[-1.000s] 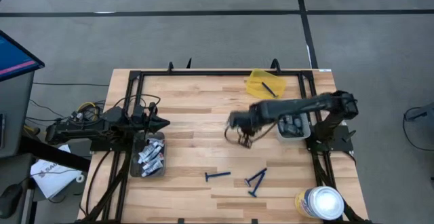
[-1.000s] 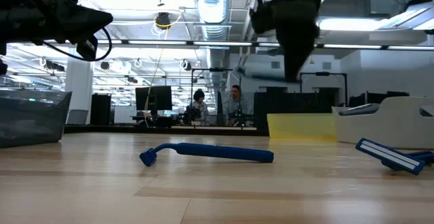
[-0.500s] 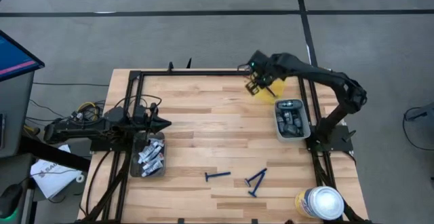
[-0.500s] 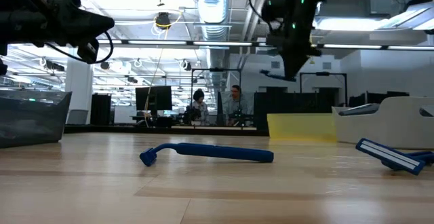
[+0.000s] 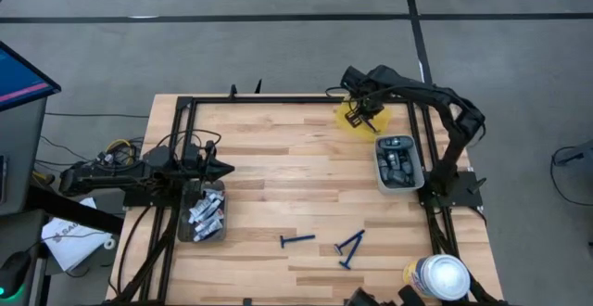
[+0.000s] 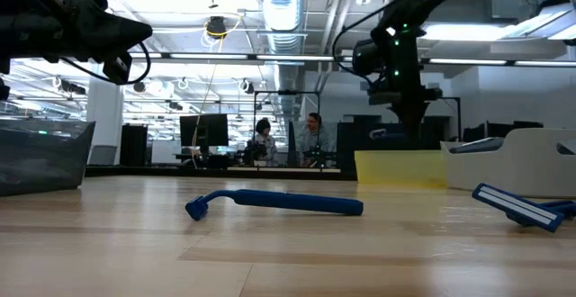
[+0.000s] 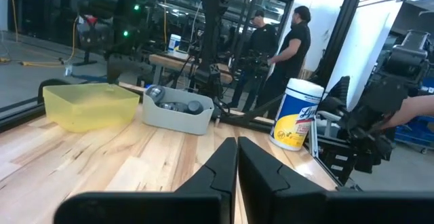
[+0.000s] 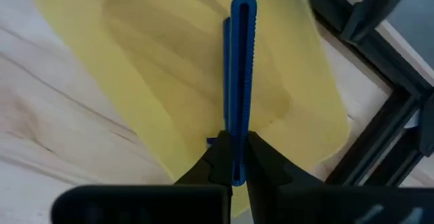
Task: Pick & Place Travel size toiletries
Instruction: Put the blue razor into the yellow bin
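My right gripper (image 5: 361,113) hangs over the yellow bin (image 5: 350,121) near the table's far edge and is shut on a dark-blue razor (image 8: 241,61). In the low view it (image 6: 405,128) sits just above the bin's rim (image 6: 400,166). Loose razors lie flat on the table near its near edge: one (image 5: 297,240) alone and two crossed (image 5: 350,244). My left gripper (image 5: 225,168) is shut and touches nothing. It waits above the dark bin of white-and-blue tubes (image 5: 204,211). Dark grey pods fill the grey bin (image 5: 399,162). My right gripper pinches the razor between its two fingers at one end of the ribbed handle (image 8: 237,139). The fingers come from above, pointing down, and the handle runs on straight out from them over the yellow bin's floor. Whether its free end touches the bin, I cannot tell.
A large white-lidded canister (image 5: 435,278) stands at the table's near right corner. A black frame (image 5: 278,102) runs along the table's edges. People stand in the room beyond the table (image 7: 285,54). Bare wood lies between the bins (image 5: 296,176).
My right gripper has carried the razor from over the table's middle toward the far edge, to above the yellow bin. The razors on the table have not moved.
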Motion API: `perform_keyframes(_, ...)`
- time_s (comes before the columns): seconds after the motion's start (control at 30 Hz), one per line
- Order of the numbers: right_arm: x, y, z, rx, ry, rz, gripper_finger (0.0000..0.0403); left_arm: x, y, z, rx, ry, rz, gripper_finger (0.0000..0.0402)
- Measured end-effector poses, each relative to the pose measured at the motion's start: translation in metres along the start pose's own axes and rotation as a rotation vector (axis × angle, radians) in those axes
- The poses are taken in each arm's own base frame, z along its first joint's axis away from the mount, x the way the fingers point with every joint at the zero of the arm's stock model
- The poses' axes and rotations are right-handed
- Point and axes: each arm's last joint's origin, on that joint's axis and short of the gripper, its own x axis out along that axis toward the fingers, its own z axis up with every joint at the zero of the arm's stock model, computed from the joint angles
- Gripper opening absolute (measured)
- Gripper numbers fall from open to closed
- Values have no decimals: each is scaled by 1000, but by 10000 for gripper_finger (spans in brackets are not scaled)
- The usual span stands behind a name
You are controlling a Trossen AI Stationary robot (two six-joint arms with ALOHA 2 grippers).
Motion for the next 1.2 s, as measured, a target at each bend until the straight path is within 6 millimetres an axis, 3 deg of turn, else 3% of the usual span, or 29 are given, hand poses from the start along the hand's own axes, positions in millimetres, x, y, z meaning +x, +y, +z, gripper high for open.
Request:
perform_keyframes(0.3,33,13,2,-60,115,-35,13,0,0,1,1,-6,-2,6)
perform_keyframes(0.73,35,16,5,-66,96,-69,94,0,0,1,1,-11,-3,6)
perform_keyframes(0.87,21,15,12,-63,74,-60,147,0,0,1,1,-11,-3,8)
perform_keyframes(1.03,-11,22,20,-80,22,-38,214,0,0,1,1,-11,-3,10)
perform_keyframes(1.2,-56,43,22,-169,-72,-6,232,0,0,1,1,-12,-3,10)
